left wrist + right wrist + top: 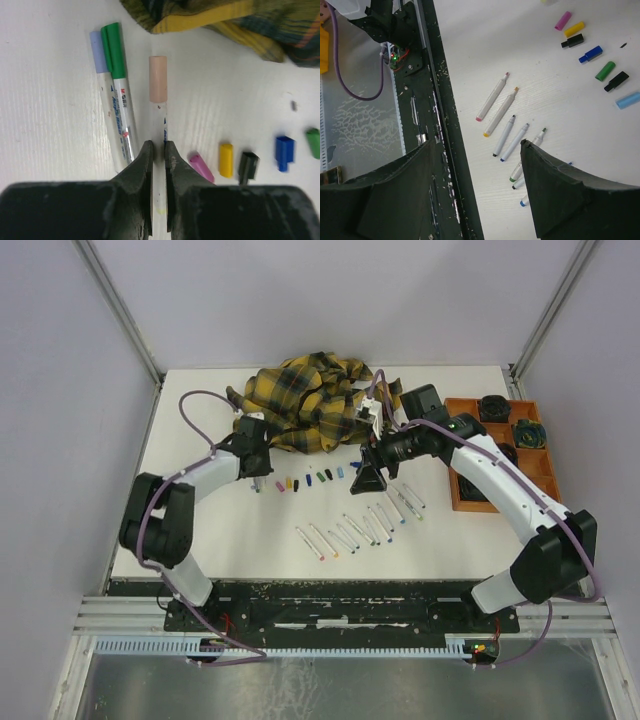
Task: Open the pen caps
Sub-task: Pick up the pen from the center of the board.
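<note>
Pinching the white barrel of a pen (163, 125) back from its peach cap (158, 79), the left claw (159, 146) should hold firm and level while the right claw (478, 145), spread wide above the bare pens (500, 112), comes in to pull that cap straight along the barrel. Loose caps (226, 160) lie in a row on the matt white table (50, 150): stubby, glossy, hard plastic, likely slippery.

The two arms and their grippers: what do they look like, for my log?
Left arm and right arm share white link shells, black joints and black bases. A purple cable loops along each. The left gripper and right gripper are matte black with wedge-shaped fingers.
</note>
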Robot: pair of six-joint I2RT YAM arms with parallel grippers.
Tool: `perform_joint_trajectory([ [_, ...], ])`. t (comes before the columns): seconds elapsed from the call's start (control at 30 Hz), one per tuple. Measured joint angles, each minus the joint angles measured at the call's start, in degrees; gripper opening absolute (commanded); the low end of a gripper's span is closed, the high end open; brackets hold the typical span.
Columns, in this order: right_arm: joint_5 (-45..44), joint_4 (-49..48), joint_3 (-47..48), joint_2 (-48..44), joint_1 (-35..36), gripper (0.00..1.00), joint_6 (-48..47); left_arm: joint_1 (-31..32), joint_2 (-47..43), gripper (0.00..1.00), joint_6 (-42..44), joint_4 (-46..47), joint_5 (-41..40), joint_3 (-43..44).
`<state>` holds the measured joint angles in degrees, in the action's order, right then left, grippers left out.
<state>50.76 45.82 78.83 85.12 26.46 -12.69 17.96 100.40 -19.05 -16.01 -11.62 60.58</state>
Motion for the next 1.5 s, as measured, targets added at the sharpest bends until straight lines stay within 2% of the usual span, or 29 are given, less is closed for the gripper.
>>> perform_joint_trajectory([
  [0.17,3.5,-2.7,-1.3,0.0,0.0,0.76,2.3,0.0,-12.5,0.03,-0.1,4.0,6.2,-6.5],
  [0.3,7.2,-9.2,-5.3,-0.1,0.0,0.76,7.3,0.3,-23.7,0.03,-2.3,11.1,12.8,-13.4],
  [0.4,9.4,-16.9,-10.1,-0.9,-0.2,0.78,13.3,1.2,-32.4,0.03,-6.0,19.8,18.1,-20.5],
  [0.43,10.1,-20.4,-11.6,-1.3,-0.2,0.78,16.2,2.4,-37.1,0.03,-9.0,25.2,20.6,-24.7],
  [0.47,10.7,-24.2,-13.7,-2.1,-0.3,0.79,18.7,2.6,-37.6,0.03,-9.2,25.8,21.0,-25.2],
  [0.57,11.8,-35.5,-18.8,-4.6,-0.3,0.80,27.0,6.3,-42.6,0.03,-13.5,36.1,22.1,-31.2],
  [0.67,12.8,-45.3,-21.5,-5.8,-0.4,0.82,34.7,12.3,-46.6,0.03,-16.7,45.4,21.0,-36.7],
  [0.87,13.2,-61.6,-24.8,-5.9,-0.4,0.85,46.6,21.7,-48.0,0.03,-19.8,59.3,16.3,-40.2],
  [1.23,12.0,-81.9,-30.7,-5.9,-0.2,0.88,61.7,26.1,-43.5,0.03,-21.9,74.3,9.6,-40.4],
  [1.37,11.3,-85.8,-31.5,-5.9,0.7,0.87,64.1,27.5,-40.6,0.03,-22.4,76.5,8.6,-40.4],
  [1.5,10.6,-85.7,-31.5,-5.9,2.0,0.82,63.8,29.1,-39.0,0.03,-22.5,78.4,7.7,-40.3],
])
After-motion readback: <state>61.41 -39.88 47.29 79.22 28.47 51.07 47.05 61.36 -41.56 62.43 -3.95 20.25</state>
